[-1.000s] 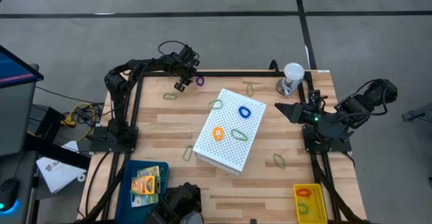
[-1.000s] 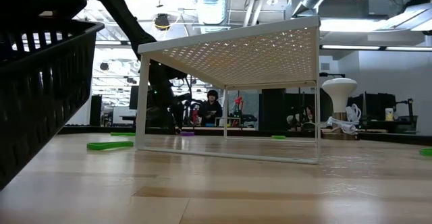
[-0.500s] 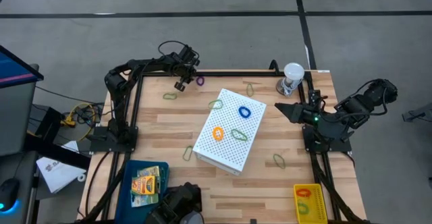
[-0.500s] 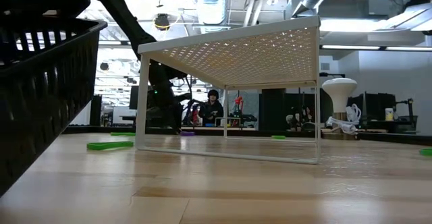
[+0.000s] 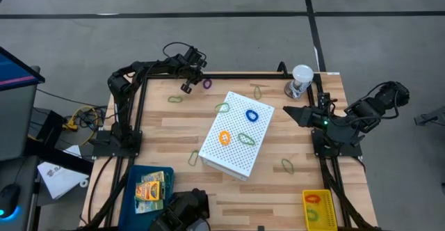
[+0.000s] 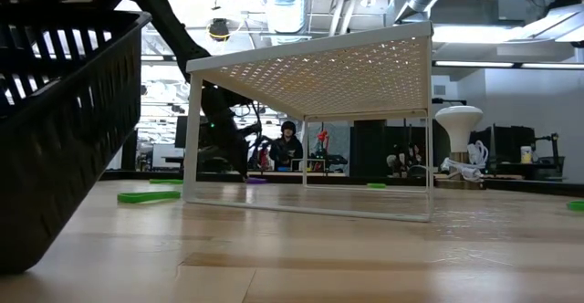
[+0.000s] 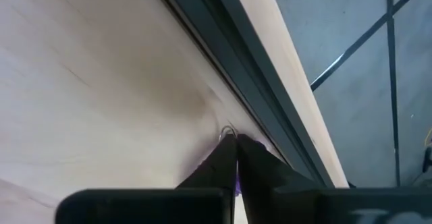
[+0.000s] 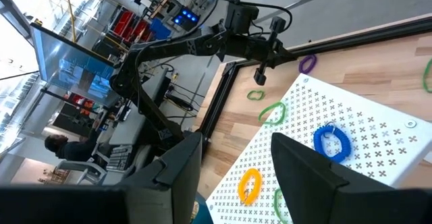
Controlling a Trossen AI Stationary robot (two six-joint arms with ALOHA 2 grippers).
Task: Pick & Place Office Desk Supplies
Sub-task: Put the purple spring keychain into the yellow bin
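My left gripper [image 5: 188, 86] is shut by the table's far edge, next to the loop of a purple rubber band [image 5: 206, 83]. My right gripper [image 5: 292, 111] hovers open at the table's right side, touching nothing. On the white perforated box [image 5: 235, 151] lie a blue band [image 5: 252, 115], an orange band [image 5: 224, 138] and a green band [image 5: 246, 139]. Olive bands lie flat on the table [image 5: 174, 99] [image 5: 193, 158] [image 5: 287, 165]. Crayon boxes [image 5: 148, 189] sit in a blue tray at the near left. My left gripper pinches a thin purple strip [image 7: 236, 181] between its two shut fingers, well behind their tips. The fingers slant down toward the table close to the far edge frame [image 7: 270, 109]. Which part of the band this is cannot be told; its loop [image 8: 307, 63] still lies on the table.
A small lamp with a white top [image 5: 301, 80] stands at the far right corner. A yellow tray [image 5: 318, 206] with bands sits at the near right. A black basket [image 6: 55, 139] fills the low view's near left. A person [image 6: 287, 143] is in the room behind.
In the low view the black basket at the near left has swung down and rightward, and its bottom now sits on the table. Both grippers have stayed about where they were.
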